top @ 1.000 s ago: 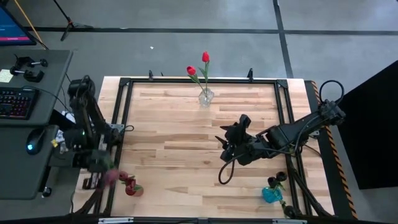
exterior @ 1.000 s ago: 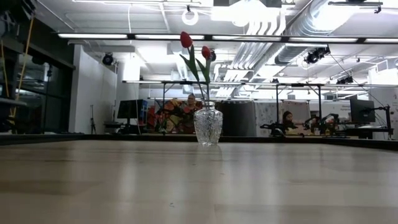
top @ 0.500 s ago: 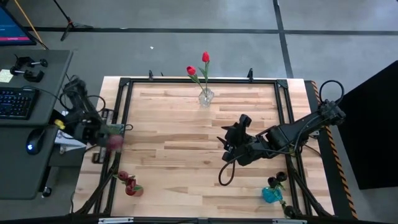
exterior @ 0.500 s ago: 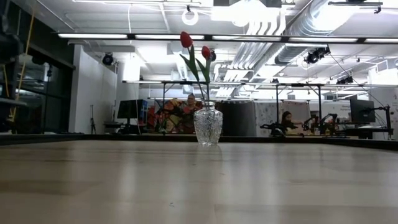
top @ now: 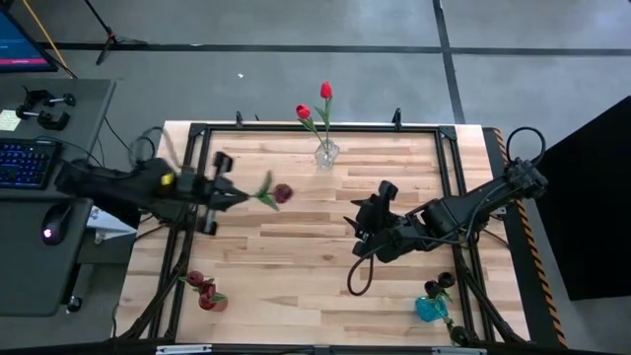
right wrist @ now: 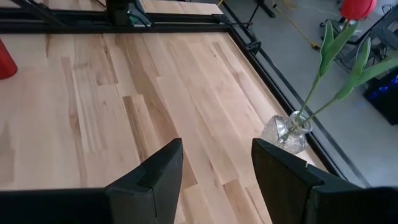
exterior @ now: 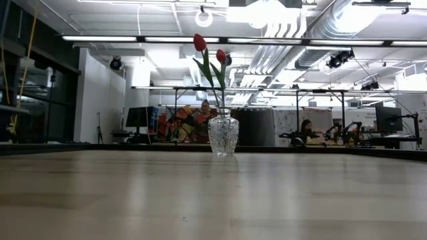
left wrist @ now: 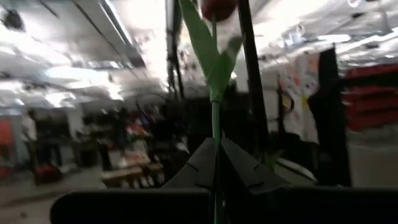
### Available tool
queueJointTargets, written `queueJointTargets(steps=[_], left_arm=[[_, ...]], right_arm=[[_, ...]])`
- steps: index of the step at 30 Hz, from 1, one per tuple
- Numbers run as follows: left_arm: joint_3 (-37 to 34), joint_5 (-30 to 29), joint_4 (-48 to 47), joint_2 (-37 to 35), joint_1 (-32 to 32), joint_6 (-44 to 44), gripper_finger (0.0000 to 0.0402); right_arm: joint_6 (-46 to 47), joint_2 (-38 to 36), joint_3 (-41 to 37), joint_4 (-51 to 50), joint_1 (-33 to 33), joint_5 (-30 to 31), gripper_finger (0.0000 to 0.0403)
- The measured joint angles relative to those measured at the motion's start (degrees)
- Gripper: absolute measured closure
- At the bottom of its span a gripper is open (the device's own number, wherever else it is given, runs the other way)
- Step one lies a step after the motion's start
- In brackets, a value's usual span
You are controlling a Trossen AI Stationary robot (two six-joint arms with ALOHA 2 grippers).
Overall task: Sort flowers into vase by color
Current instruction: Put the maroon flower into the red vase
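High view: left pincer (top: 225,194), clamped on a maroon tulip (top: 281,193), has swung from the counter (top: 296,247) edge toward the vase (top: 326,153); right pincer (top: 361,234) waits, fingers apart.

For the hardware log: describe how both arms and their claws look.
Both arms are dark, nearly black, jointed links. The left arm carries a small yellow mark near its wrist. The right arm has a black cable looping at its base and another hanging below its claw. Each claw has two dark, angular, wedge-shaped fingers.

Table (top: 296,256) pale wood planks, satin sheen; vase (exterior: 223,135) clear cut glass; frame (top: 197,158) black metal
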Motion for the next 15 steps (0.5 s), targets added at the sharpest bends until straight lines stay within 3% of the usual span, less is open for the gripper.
queueJointTargets(steps=[4,8,15], left_arm=[[-0.23,9.44,3.09,7.45,6.83,-4.80,0.0401],[-0.28,12.77,11.64,12.49,8.11,-5.15,0.0401],[-0.28,15.14,19.00,11.22,8.08,-4.40,0.0401]], right_arm=[[-3.31,0.33,0.00,2.10,-0.43,-0.16,0.0222],[-10.88,2.64,0.00,8.94,-1.61,-3.77,0.0222],[-42.00,8.22,-0.07,41.33,-2.27,-13.09,0.0222]])
